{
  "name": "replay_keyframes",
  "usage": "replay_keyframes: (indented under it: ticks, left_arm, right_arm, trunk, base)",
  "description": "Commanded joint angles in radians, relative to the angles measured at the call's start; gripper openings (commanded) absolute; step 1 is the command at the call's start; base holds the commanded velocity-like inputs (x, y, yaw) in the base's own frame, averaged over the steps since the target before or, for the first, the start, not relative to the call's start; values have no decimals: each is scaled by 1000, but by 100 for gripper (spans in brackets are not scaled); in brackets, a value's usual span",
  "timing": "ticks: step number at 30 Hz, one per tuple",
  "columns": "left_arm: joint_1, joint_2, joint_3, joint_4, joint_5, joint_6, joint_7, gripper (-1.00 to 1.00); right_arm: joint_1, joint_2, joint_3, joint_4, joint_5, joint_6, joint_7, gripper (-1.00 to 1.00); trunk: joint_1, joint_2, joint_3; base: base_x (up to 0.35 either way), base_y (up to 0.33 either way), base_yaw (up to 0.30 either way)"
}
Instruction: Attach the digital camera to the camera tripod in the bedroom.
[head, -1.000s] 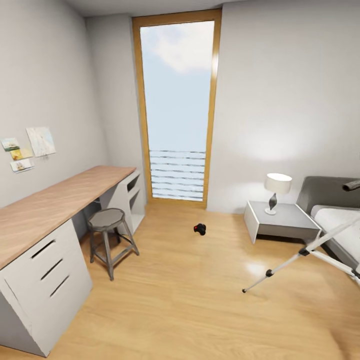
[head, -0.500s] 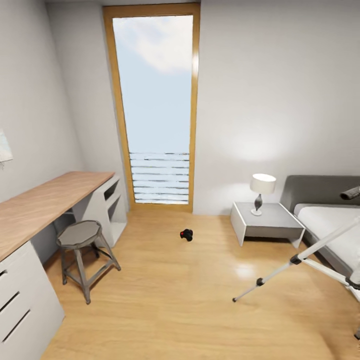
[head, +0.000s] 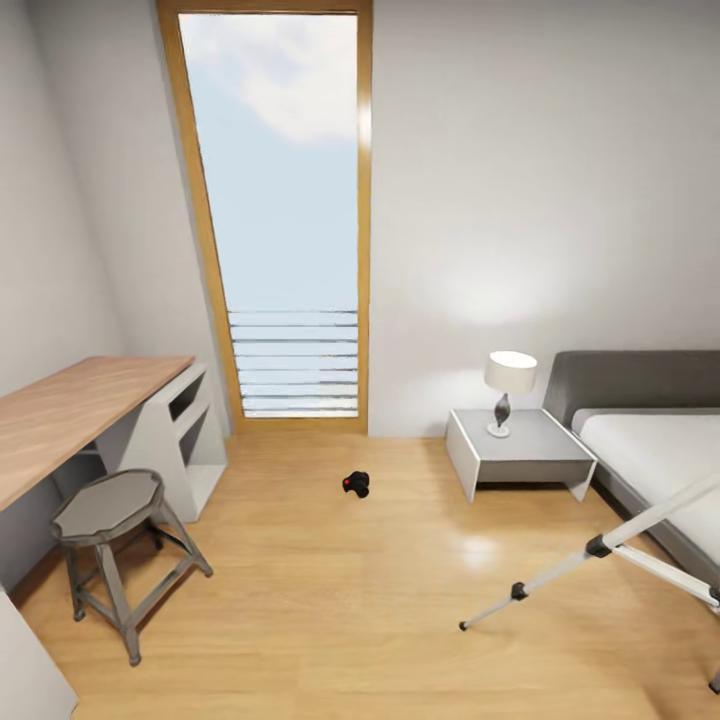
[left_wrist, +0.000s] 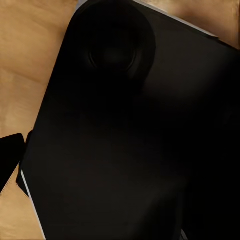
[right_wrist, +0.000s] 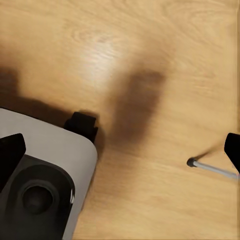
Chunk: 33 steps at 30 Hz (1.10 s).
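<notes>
The digital camera (head: 356, 484), small and black with a red dot, lies on the light wood floor in front of the tall window. Thin silver legs of the camera tripod (head: 560, 570) with black joints slant in from the right edge; its head is out of view. One tripod foot (right_wrist: 192, 162) rests on the floor in the right wrist view. My right gripper (right_wrist: 120, 152) is open over bare floor, nothing between its fingertips. My left gripper (left_wrist: 120, 160) hangs over the robot's black base, one fingertip (left_wrist: 10, 160) at the frame edge, open and empty. Both are far from the camera.
A round grey stool (head: 108, 505) stands by a long wooden desk (head: 70, 410) at the left. A grey nightstand (head: 515, 450) with a white lamp (head: 508, 375) and a low grey bed (head: 650, 440) stand at the right. Wood floor lies between me and the camera.
The head view has swung and advanced, so desk, stool and window have slid left and the desk drawers have left the picture. Camera and tripod themselves have not moved.
</notes>
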Motion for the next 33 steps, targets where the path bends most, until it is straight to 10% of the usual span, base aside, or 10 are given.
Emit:
replay_keyframes:
  ticks: [1, 33]
  left_arm:
    - [1, 0, 7, -2, 2, 0, 0, 100]
    - [1, -1, 7, -2, 0, -9, 0, 100]
  right_arm:
    - [-1, 0, 5, 1, 5, 1, 4, 100]
    - [-1, -7, 8, 2, 0, 2, 0, 100]
  trunk:
    - [1, 0, -1]
    - [1, 0, -1]
  base:
    - [331, 77, -14]
    - [331, 79, -2]
